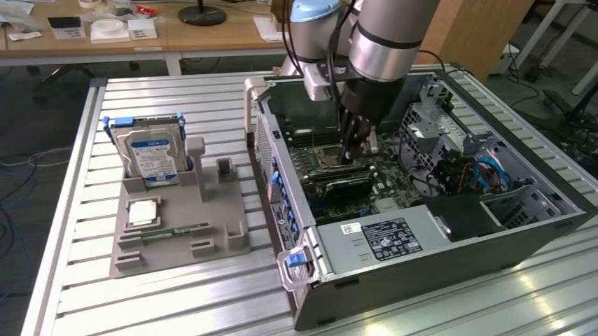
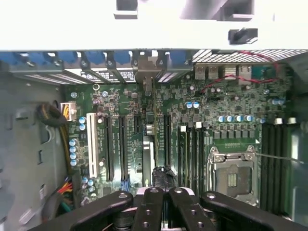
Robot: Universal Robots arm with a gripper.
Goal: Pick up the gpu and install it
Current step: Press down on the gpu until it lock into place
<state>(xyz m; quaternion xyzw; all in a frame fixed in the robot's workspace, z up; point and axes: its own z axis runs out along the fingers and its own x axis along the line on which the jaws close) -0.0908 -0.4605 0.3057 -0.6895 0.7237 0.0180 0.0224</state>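
Matt grey plastic holder; ribbed shiny metal table.

A robotics lab: slatted aluminium bench, open computer case, cluttered wooden desks behind.

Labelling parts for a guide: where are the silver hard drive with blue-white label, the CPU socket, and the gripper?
Silver hard drive (image 1: 153,155), exterior view, label.
CPU socket (image 2: 232,176), wrist view, centre.
Gripper (image 1: 353,159), exterior view, fingertips.

light: bright, even | glare: overexposed white band | focus: foreground blurred
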